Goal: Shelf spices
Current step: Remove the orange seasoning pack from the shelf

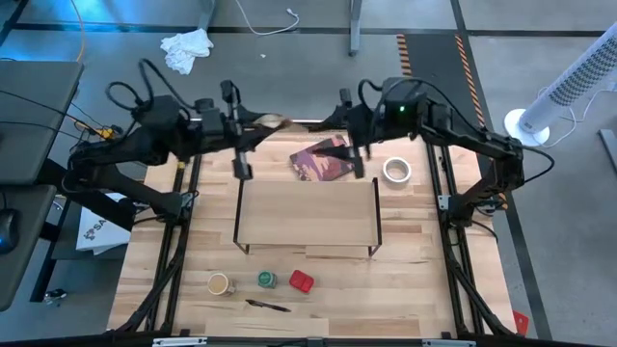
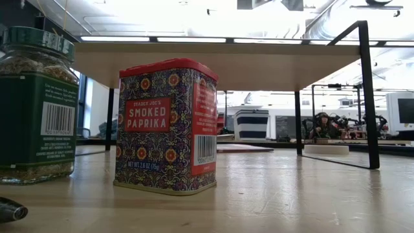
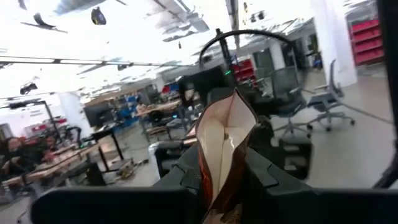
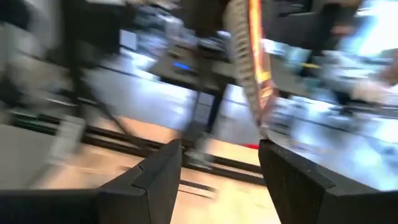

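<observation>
Left claw (image 1: 258, 122) clamps packet (image 1: 275, 121) beyond shelf's (image 1: 307, 212) far edge; right claw (image 1: 333, 123) apart.

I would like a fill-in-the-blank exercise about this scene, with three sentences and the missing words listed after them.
1. The red tin standing on the table has a label that reads "Smoked ____".
2. The top board of the shelf carries ____ spice containers.
3. The brown-orange packet is clamped between the fingers of the ____ gripper, while the right gripper has its fingers apart.

Missing words: Paprika; no; left
</observation>
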Motion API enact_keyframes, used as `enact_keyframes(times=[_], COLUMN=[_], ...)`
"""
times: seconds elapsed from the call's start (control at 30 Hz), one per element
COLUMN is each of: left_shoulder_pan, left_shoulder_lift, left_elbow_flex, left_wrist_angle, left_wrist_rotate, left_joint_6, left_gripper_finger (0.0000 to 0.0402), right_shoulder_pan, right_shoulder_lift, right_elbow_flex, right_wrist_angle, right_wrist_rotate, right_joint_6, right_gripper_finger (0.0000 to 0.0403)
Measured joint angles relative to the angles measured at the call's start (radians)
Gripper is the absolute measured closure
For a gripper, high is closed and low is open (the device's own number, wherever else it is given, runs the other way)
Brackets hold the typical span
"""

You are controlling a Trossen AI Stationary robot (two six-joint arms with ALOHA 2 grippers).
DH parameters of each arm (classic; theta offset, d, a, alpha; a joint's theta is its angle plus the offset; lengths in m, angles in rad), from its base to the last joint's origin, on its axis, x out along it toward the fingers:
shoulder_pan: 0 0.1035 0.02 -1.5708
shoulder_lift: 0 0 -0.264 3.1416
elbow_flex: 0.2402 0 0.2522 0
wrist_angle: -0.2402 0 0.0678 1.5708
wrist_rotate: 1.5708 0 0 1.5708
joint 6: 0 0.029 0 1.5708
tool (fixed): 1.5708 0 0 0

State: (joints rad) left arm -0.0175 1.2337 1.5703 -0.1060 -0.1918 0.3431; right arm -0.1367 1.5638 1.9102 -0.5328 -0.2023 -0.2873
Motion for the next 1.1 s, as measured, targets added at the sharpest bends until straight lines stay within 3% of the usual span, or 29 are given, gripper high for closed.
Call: enact_keyframes(times=[0.1,0.2,0.43,0.9,1.0,1.1], left_shoulder_pan=[0.012,0.019,0.027,0.037,0.037,0.037], left_shoulder_lift=[0.016,0.017,0.025,0.115,0.114,0.114], left_elbow_flex=[0.000,0.000,0.000,-0.001,-0.001,-0.001], left_wrist_angle=[0.001,-0.001,0.000,0.095,0.113,0.112], left_wrist_rotate=[0.000,-0.001,-0.061,-0.024,-0.024,-0.024], left_joint_6=[0.001,-0.001,0.001,0.008,0.009,0.008], left_gripper_finger=[0.0360,0.0360,0.0360,0.0360,0.0360,0.0361], right_shoulder_pan=[0.024,0.031,0.039,0.054,0.055,0.055], right_shoulder_lift=[0.000,-0.008,-0.021,0.000,0.001,0.000], right_elbow_flex=[0.000,0.000,0.000,0.000,0.000,0.000], right_wrist_angle=[0.004,0.022,0.032,0.052,0.050,0.051], right_wrist_rotate=[0.188,0.283,0.251,0.277,0.269,0.263], right_joint_6=[-0.080,-0.119,-0.138,-0.121,-0.109,-0.106], right_gripper_finger=[0.0194,0.0194,0.0194,0.0197,0.0228,0.0305])
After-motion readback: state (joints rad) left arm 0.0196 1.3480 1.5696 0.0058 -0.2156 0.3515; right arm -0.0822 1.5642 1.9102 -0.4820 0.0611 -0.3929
